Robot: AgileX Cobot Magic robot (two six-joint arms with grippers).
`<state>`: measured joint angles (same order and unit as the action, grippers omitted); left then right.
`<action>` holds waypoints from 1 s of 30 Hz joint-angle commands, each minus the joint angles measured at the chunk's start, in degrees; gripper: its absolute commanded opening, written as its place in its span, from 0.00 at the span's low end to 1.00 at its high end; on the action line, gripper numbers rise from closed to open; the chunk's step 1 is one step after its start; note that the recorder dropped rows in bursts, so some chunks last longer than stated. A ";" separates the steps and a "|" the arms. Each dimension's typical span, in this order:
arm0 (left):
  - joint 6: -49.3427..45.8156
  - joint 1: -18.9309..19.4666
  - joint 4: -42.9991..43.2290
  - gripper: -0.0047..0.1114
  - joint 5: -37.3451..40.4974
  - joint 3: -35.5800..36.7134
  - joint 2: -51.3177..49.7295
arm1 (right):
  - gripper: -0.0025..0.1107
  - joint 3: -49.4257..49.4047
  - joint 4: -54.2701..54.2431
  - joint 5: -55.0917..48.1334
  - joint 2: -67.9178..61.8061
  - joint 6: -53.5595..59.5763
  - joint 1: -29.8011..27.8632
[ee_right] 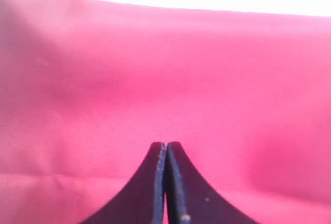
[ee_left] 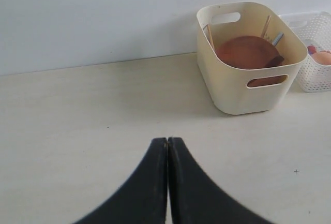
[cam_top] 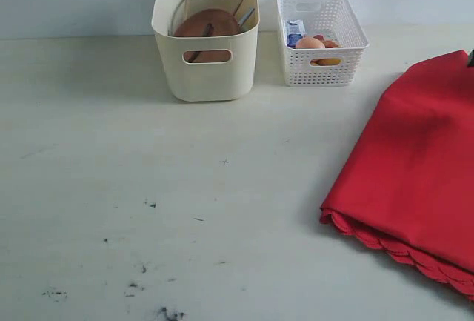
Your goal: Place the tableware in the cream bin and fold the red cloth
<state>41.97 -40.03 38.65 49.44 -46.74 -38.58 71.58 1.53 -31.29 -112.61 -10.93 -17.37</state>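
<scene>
Two hands, jaws shut | left hand [ee_left: 167, 140] empty over pale counter [ee_left: 77, 120] | right hand [ee_right: 166, 144] over large bright red cloth [cam_top: 422, 158], right | round brown plate [cam_top: 207, 23] inside tall cream plastic bin [cam_top: 207, 76], far | cloth's scalloped edge: exterior view only

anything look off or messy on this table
Nothing is spilled or broken. The brown plate leans tilted inside the cream bin, with chopsticks poking up beside it. The red cloth lies at a slant, running out of view, and dark specks mark the table nearer the camera.
</scene>
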 commanded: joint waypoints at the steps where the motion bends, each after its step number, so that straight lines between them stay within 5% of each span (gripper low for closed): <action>1: 0.09 0.17 0.01 0.06 -0.28 0.15 0.32 | 0.02 -6.29 6.14 4.00 0.29 -12.18 -2.05; 7: 0.09 0.17 0.11 0.06 -0.28 0.15 0.32 | 0.02 -9.24 6.46 10.79 -5.06 -13.17 -2.25; 13: 0.09 0.17 -1.37 0.06 0.80 0.15 0.32 | 0.02 -1.36 5.93 18.57 -11.13 -10.77 -0.40; 16: 0.44 0.17 -2.48 0.06 1.26 0.15 0.32 | 0.02 12.09 3.33 11.86 -17.36 -2.76 3.75; 23: 0.33 0.17 -2.61 0.06 1.26 0.15 0.32 | 0.02 24.50 -3.86 -2.56 -16.00 4.85 6.37; 26: 0.21 0.17 -2.61 0.06 1.26 0.15 0.32 | 0.02 23.66 -3.92 -8.93 -10.43 1.70 2.45; 30: 0.22 0.17 -2.45 0.06 1.26 0.15 0.32 | 0.02 7.39 -4.08 -5.67 -3.14 1.44 0.04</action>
<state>41.97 -40.03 36.23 50.90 -46.74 -38.58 86.82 -2.28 -38.84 -118.74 -9.10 -16.89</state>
